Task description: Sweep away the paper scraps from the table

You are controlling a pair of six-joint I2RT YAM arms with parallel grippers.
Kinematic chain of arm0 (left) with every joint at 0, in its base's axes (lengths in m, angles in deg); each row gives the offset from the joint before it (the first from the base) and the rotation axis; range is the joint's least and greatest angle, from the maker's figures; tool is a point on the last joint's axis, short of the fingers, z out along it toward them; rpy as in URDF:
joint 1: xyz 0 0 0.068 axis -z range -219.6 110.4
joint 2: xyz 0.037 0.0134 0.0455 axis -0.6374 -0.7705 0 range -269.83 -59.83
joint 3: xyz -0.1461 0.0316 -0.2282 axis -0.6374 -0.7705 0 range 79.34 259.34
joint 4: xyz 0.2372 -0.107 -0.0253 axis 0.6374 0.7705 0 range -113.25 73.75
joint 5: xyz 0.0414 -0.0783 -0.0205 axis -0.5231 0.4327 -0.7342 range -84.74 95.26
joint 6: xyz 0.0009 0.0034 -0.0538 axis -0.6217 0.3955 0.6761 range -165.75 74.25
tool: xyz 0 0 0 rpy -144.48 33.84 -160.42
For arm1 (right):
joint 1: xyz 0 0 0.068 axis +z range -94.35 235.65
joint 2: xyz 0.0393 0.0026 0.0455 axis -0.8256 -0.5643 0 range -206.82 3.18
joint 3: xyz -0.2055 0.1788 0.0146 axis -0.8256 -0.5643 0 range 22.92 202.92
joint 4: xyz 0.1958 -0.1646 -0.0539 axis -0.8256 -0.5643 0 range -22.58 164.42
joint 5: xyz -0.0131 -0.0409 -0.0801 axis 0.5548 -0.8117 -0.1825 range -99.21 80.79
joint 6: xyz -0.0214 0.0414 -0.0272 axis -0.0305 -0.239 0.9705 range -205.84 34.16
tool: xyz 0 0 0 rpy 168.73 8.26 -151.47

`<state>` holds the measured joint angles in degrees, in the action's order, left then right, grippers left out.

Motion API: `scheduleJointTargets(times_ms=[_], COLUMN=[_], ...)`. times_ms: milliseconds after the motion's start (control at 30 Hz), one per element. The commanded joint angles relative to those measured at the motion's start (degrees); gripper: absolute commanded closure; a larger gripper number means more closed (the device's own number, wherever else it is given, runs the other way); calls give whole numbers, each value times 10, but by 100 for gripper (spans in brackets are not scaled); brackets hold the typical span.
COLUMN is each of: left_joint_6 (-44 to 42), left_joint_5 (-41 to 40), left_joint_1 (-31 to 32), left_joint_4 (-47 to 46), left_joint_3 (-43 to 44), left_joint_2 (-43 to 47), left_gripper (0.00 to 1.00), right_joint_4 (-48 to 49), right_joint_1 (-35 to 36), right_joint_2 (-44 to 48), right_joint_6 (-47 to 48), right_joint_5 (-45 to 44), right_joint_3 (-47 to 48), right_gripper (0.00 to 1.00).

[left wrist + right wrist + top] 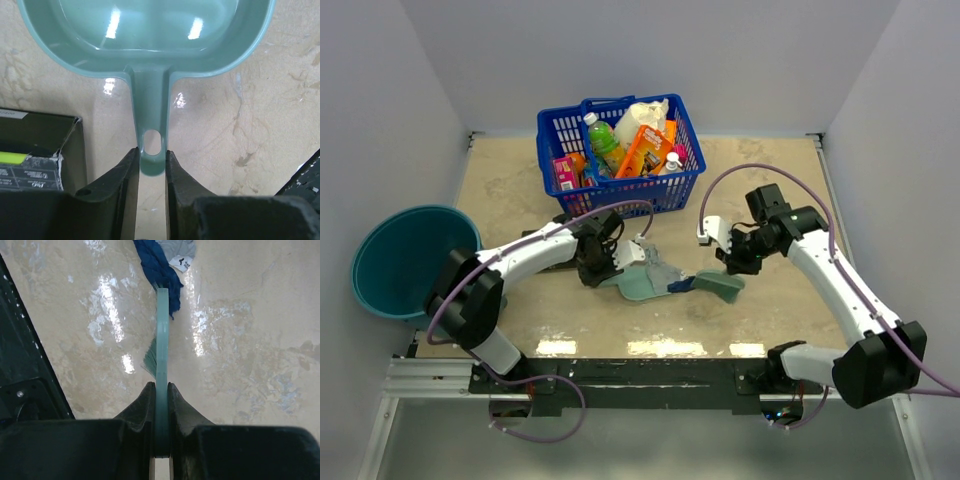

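Observation:
My left gripper (603,262) is shut on the handle of the mint-green dustpan (638,284), which lies flat on the table (770,180). In the left wrist view the handle (152,150) sits between the fingers and the pan (150,35) looks empty. My right gripper (734,260) is shut on the mint-green brush (720,286). Its bristle end touches a dark blue paper scrap (680,286) at the pan's mouth. A grey-white scrap (658,268) lies by it. In the right wrist view the brush (162,355) points at the blue scrap (159,270) and the grey scrap (177,247).
A blue basket (620,192) full of groceries stands at the back centre. A round teal bucket (365,285) stands off the table's left edge. A flat black-and-green packet (35,155) lies just left of my left gripper.

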<state>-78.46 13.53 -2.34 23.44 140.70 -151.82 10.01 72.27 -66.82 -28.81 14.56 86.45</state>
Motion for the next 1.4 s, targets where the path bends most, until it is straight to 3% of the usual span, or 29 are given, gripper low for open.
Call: scheduleJointTargets(times_ms=[0, 233, 433, 533, 567, 633, 767, 900, 1100, 1267, 1367], left_joint_6=[-24, -50, -45, -38, -33, -26, -26, -25, -31, -38, -39], left_joint_5=[-39, -99, -113, -127, -128, -127, -127, -128, -137, -145, -143], left_joint_1=[5, 22, 25, 26, 25, 25, 29, 30, 32, 34, 35], left_joint_4=[46, 120, 140, 130, 129, 134, 139, 148, 161, 168, 180], left_joint_3=[49, 122, 147, 145, 144, 147, 161, 174, 177, 199, 219], left_joint_2=[-3, -43, -61, -62, -64, -69, -79, -90, -92, -112, -127], left_gripper=[100, 100, 100, 100, 100, 100, 100, 100, 100, 100, 100], right_joint_4=[73, 139, 90, 137, 151, 168, 154, 174, 171, 180, 190], right_joint_1=[35, 72, 71, 71, 70, 70, 69, 69, 55, 50, 50], right_joint_2=[-22, -24, 6, 35, 37, 25, -34, -56, -39, -37, -48], right_joint_6=[-48, -117, -145, -224, -303, -373, -509, -511, -582, -619, -648], right_joint_5=[6, -24, -48, -132, -158, -204, -165, -93, -263, -265, -323], right_joint_3=[32, 49, 69, 53, 50, 62, 107, 110, 140, 133, 126], right_gripper=[100, 100, 100, 100, 100, 100, 100, 100, 100, 100, 100])
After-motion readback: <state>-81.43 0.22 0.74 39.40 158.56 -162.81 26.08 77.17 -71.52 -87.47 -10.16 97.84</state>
